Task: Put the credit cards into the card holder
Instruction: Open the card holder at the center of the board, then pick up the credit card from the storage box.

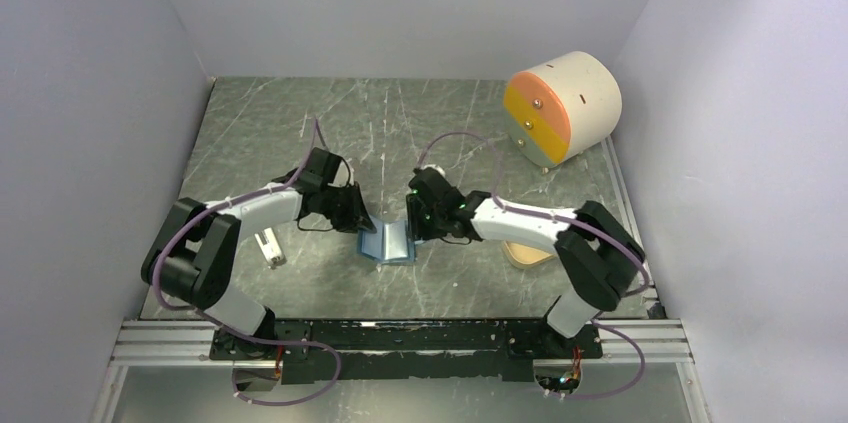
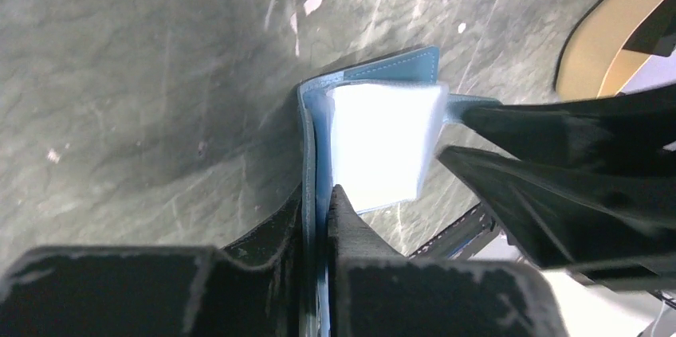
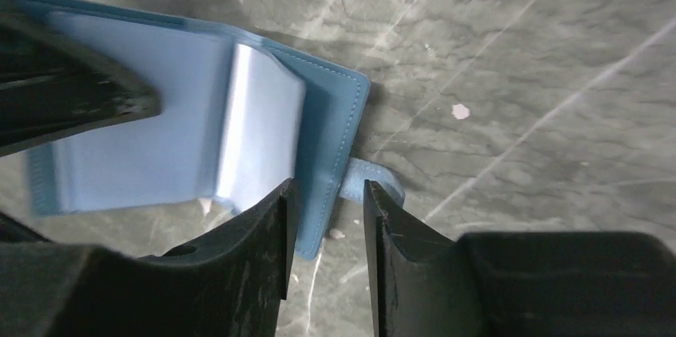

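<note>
Looking past your left claw (image 2: 319,197), you see it pinched shut on one blue cover of the card holder (image 3: 331,114), which stands open in a V between both claws. Pale glossy sleeves (image 3: 159,146) fan out inside, and stitching edges the covers. Your right claw (image 3: 327,190) stands part-open astride the other cover's edge and its small strap (image 3: 373,178).

No lettering, brand, number or sign can be read in any view. The card holder (image 3: 331,138) shows only plain blue faces with stitching, and pale sleeves inside. The drum (image 1: 588,93) at the back of the worktop (image 1: 300,123) appears to bear no lettering.
</note>
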You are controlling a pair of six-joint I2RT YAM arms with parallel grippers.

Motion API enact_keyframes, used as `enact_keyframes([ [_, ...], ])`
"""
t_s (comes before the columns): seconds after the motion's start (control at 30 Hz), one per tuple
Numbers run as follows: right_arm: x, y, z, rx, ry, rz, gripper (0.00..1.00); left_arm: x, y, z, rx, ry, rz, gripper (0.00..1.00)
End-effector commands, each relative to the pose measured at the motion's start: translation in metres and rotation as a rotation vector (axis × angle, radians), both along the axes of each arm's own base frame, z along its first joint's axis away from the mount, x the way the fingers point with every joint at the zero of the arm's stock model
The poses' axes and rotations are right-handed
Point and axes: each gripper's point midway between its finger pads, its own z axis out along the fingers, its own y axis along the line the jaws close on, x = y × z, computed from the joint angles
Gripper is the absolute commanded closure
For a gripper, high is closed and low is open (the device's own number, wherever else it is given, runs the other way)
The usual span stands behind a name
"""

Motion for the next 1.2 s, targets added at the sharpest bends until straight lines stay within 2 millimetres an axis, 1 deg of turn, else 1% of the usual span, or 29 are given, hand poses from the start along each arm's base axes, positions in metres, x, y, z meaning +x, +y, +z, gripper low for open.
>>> enact_keyframes([
  [0.0, 0.012, -0.009, 0.048, 0.057, -0.068, 0.020, 0.59, 0.017, -0.020, 0.016, -0.073, -0.038, -0.049, 0.91],
  [0.1, 0.018, -0.022, 0.068, 0.052, -0.091, 0.014, 0.53, 0.016, -0.020, 0.011, -0.057, -0.017, -0.058, 0.88],
  [0.17, 0.022, -0.036, 0.075, 0.029, -0.106, -0.003, 0.50, 0.014, -0.019, 0.011, -0.056, -0.015, -0.067, 0.88],
  [0.2, 0.032, -0.042, 0.089, 0.021, -0.139, -0.022, 0.48, 0.013, -0.018, 0.010, -0.049, -0.015, -0.069, 0.88],
  [0.27, 0.047, -0.067, 0.102, -0.053, -0.188, -0.080, 0.45, 0.012, -0.015, 0.011, -0.030, -0.012, -0.071, 0.88],
  [0.33, 0.061, -0.096, 0.111, -0.154, -0.239, -0.132, 0.43, 0.010, -0.015, 0.016, -0.037, -0.021, -0.088, 0.88],
  [0.43, 0.076, -0.141, 0.120, -0.311, -0.283, -0.211, 0.41, 0.006, -0.016, 0.020, -0.048, -0.021, -0.111, 0.88],
  [0.47, 0.079, -0.154, 0.124, -0.362, -0.297, -0.232, 0.41, 0.005, -0.016, 0.021, -0.051, -0.017, -0.119, 0.88],
  [0.6, 0.085, -0.196, 0.138, -0.559, -0.363, -0.226, 0.41, -0.002, -0.017, 0.019, -0.062, 0.017, -0.136, 0.89],
  [0.7, 0.077, -0.223, 0.133, -0.738, -0.350, -0.158, 0.38, -0.008, -0.019, 0.020, -0.081, 0.040, -0.154, 0.89],
  [0.73, 0.074, -0.232, 0.128, -0.785, -0.335, -0.137, 0.37, -0.009, -0.018, 0.020, -0.072, 0.047, -0.156, 0.89],
  [0.83, 0.059, -0.247, 0.109, -0.878, -0.269, -0.054, 0.35, -0.014, -0.015, 0.022, -0.053, 0.058, -0.164, 0.89],
  [0.87, 0.055, -0.260, 0.105, -0.907, -0.236, -0.061, 0.35, -0.014, -0.015, 0.024, -0.056, 0.052, -0.171, 0.89],
  [0.9, 0.052, -0.268, 0.102, -0.934, -0.215, -0.059, 0.35, -0.015, -0.014, 0.026, -0.056, 0.049, -0.178, 0.89],
  [0.93, 0.050, -0.275, 0.102, -0.953, -0.203, -0.059, 0.34, -0.015, -0.013, 0.028, -0.051, 0.042, -0.182, 0.89],
  [0.97, 0.043, -0.283, 0.094, -0.972, -0.175, -0.049, 0.33, -0.016, -0.013, 0.029, -0.048, 0.036, -0.188, 0.89],
  [1.1, 0.032, -0.301, 0.076, -0.974, -0.115, -0.021, 0.33, -0.021, -0.017, 0.035, -0.092, 0.032, -0.212, 0.88],
  [1.17, 0.031, -0.307, 0.071, -0.996, -0.104, -0.017, 0.33, -0.022, -0.017, 0.036, -0.093, 0.032, -0.214, 0.88],
])
